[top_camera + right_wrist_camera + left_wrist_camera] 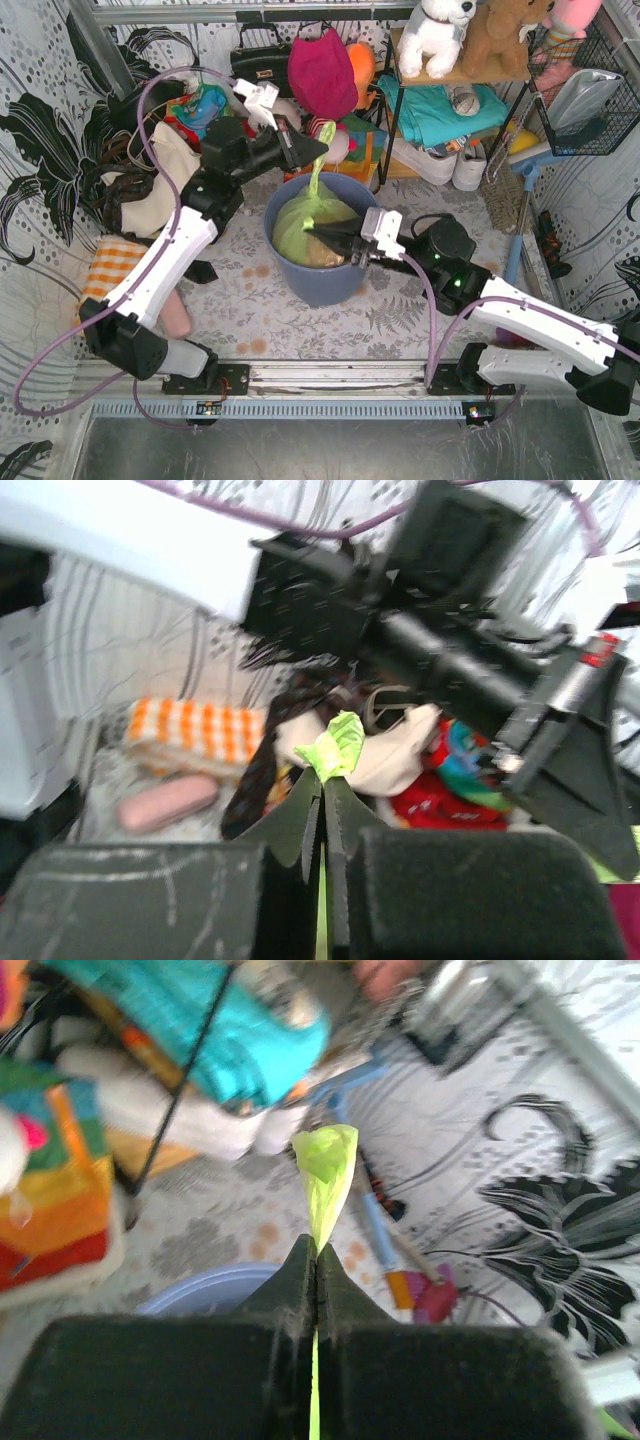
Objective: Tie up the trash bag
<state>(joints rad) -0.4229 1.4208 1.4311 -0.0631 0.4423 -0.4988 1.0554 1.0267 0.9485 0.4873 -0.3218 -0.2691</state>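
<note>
The light-green trash bag [300, 225] sits inside the blue-grey bin [320, 280], with brown paper showing through it. My left gripper [318, 152] is above the bin's far rim, shut on a stretched strip of the bag's top [318, 175]. The strip's end pokes out past the fingertips [327, 1165]. My right gripper [312, 236] reaches in from the right over the bag and is shut on another flap of it. In the right wrist view the gripper [322, 776] has a green tab [338, 742] sticking out of it. In the left wrist view the gripper [317, 1247] has the bin rim [200, 1285] below it.
A shelf [470, 75] with plush toys and folded cloth stands at the back right. Bags and clothes [320, 70] are piled behind the bin. An orange checkered cloth [110, 265] and a pink object [177, 315] lie at the left. A wire basket [590, 90] hangs at the right.
</note>
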